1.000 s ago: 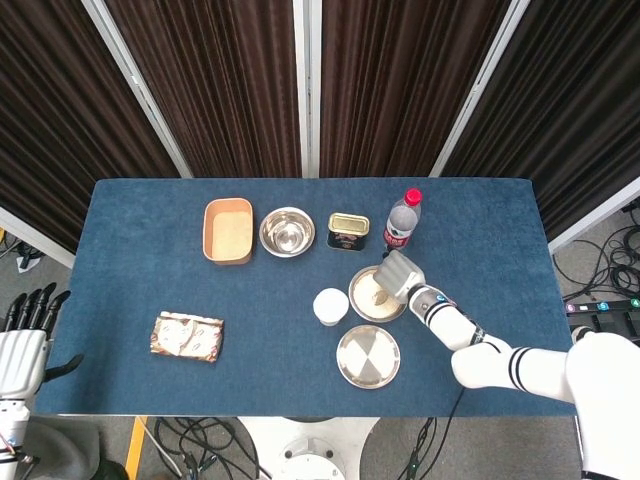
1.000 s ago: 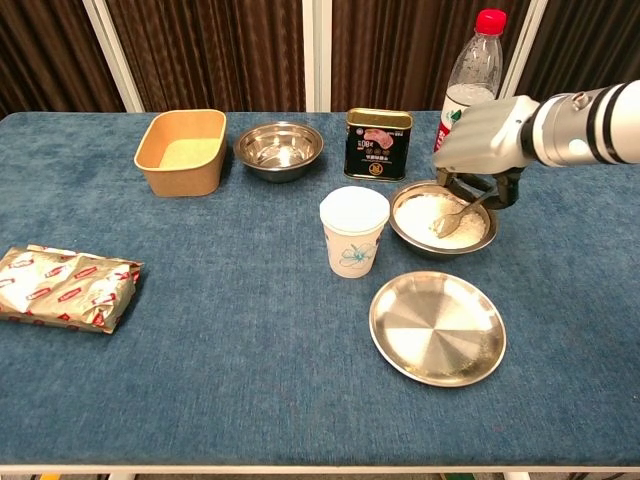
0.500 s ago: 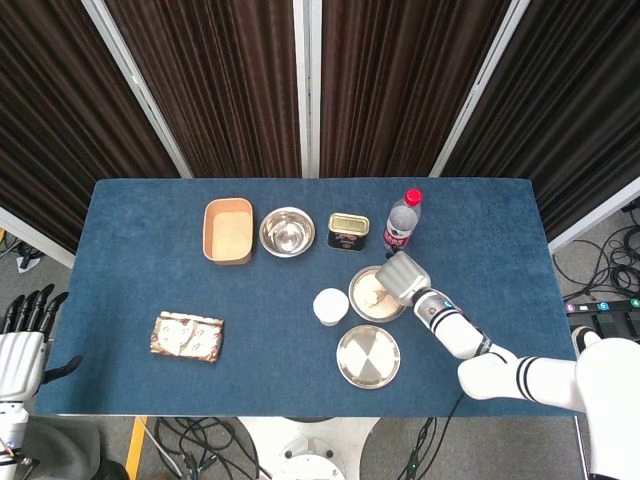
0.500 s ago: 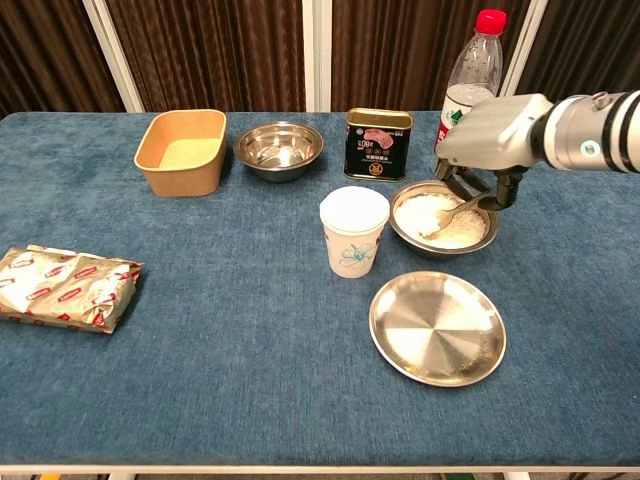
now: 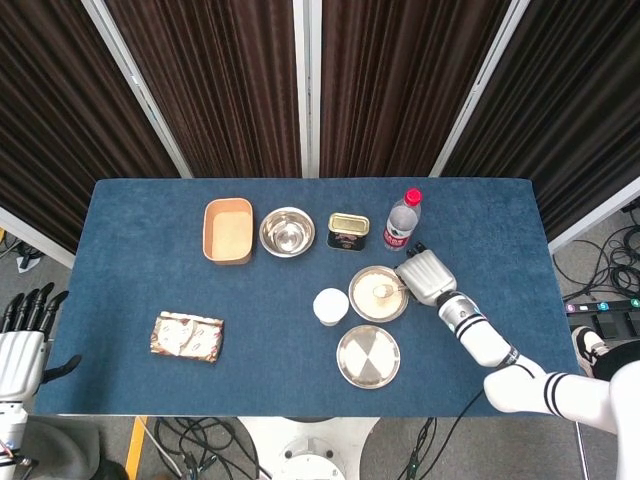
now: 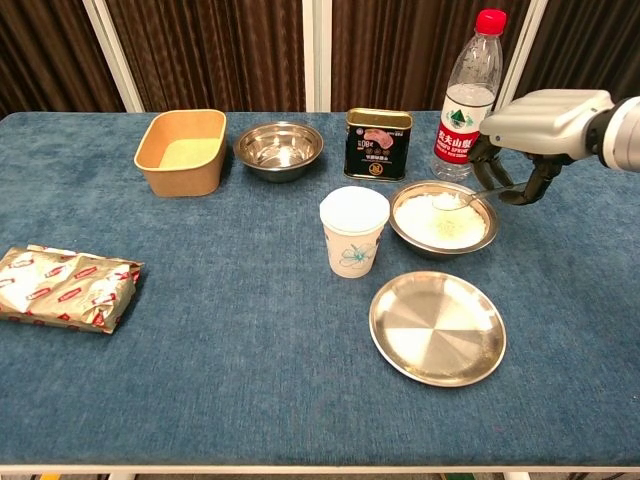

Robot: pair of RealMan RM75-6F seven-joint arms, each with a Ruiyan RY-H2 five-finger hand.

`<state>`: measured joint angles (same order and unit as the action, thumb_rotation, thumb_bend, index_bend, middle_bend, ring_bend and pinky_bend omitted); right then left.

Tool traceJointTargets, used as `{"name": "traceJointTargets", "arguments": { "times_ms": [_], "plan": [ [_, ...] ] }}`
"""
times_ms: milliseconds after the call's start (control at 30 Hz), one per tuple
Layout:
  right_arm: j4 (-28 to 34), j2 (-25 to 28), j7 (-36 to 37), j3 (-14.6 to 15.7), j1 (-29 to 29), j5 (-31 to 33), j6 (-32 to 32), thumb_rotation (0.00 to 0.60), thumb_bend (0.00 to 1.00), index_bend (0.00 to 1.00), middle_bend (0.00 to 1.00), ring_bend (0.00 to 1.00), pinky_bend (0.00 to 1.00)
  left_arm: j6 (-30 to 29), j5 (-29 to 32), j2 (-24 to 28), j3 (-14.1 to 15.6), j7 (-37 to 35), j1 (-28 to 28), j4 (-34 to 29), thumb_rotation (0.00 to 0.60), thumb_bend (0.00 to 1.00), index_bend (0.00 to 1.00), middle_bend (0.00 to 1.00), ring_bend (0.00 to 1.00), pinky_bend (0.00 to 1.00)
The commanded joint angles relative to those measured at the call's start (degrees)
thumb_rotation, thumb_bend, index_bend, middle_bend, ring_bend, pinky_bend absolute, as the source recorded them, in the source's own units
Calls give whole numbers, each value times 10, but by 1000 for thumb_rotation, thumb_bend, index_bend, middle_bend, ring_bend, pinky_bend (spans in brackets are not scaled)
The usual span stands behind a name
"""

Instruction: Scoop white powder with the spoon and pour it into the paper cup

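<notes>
A steel bowl of white powder [image 6: 441,222] [image 5: 378,294] sits right of the white paper cup [image 6: 354,232] [image 5: 330,306]. My right hand [image 6: 532,130] [image 5: 427,278] hovers at the bowl's right rim and holds a metal spoon [image 6: 459,196] by its handle. The spoon's bowl is level, heaped with powder, and raised just above the powder surface. My left hand [image 5: 22,335] hangs off the table's left edge, fingers apart, holding nothing.
An empty steel plate [image 6: 437,327] lies in front of the powder bowl. Behind it stand a water bottle [image 6: 466,92] and a dark tin [image 6: 378,143]. Farther left are an empty steel bowl [image 6: 279,150], a tan box [image 6: 183,150] and a foil packet [image 6: 66,287].
My right hand has drawn back to the right and lifted. The spoon has come up out of the powder with a heap on it.
</notes>
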<state>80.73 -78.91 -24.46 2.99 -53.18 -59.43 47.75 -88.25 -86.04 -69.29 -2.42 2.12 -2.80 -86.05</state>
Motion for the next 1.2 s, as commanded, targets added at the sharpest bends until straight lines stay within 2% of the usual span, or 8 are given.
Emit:
{"name": "traceJointTargets", "arguments": {
  "times_ms": [33,367,667,867,1067,1200],
  "plan": [
    [-3,11,28,-9,15,-29,4,600,339,632,593,238,152,0,-1,2,-1,4,-1,-4,600,30,166,129,64,43],
    [44,46,50,-33,22,-79,14,600,341,632,593,241,142,-1,-1,5,-2,12,-1,-12,600,30,166,130,64,43],
    [89,55,19,-64,-13,-91,-21,600,341,632,593,241,139,-6,3,0,-2,22,3,-9,600,30,166,129,64,43],
    [92,39,-52,-70,-58,-76,-65,600,341,632,593,241,139,-7,6,-3,-2,22,5,-5,600,30,166,129,64,43],
    [90,21,-157,-62,-104,-39,-91,600,347,633,593,241,138,-7,6,-5,0,15,7,0,600,30,166,129,65,43],
    [98,15,-241,-46,-135,-21,-93,600,348,633,593,241,128,-8,5,-6,0,13,8,3,600,30,166,129,64,43]
  ]
}}
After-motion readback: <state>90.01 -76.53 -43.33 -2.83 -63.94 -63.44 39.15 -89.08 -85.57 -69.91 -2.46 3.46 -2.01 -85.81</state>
